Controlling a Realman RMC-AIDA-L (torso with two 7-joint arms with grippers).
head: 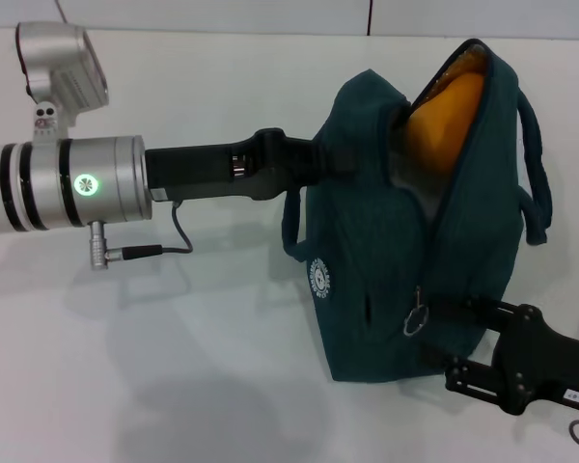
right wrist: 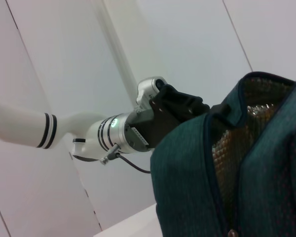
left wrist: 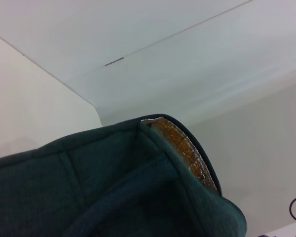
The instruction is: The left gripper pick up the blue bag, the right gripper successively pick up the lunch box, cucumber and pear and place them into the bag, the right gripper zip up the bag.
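The blue bag (head: 386,280) stands tilted on the white table, with my left gripper (head: 320,162) shut on its strap near the rim. That gripper (right wrist: 180,106) also shows in the right wrist view, clamped on the bag (right wrist: 197,177). The bag's far end gapes open, and a smooth orange-yellow bulk that looks like the pear (head: 449,114) shows inside. The ring zip pull (head: 414,319) hangs at the near end. My right gripper (head: 437,338) is open there, its upper finger (head: 463,308) just beside the ring. Lunch box and cucumber are hidden.
White table (head: 174,367) lies all around under the bag. A loop handle (head: 536,183) hangs off the bag's right side. Foil lining (left wrist: 187,153) shows at the rim (right wrist: 237,143). A thin cable (head: 179,236) loops under my left wrist.
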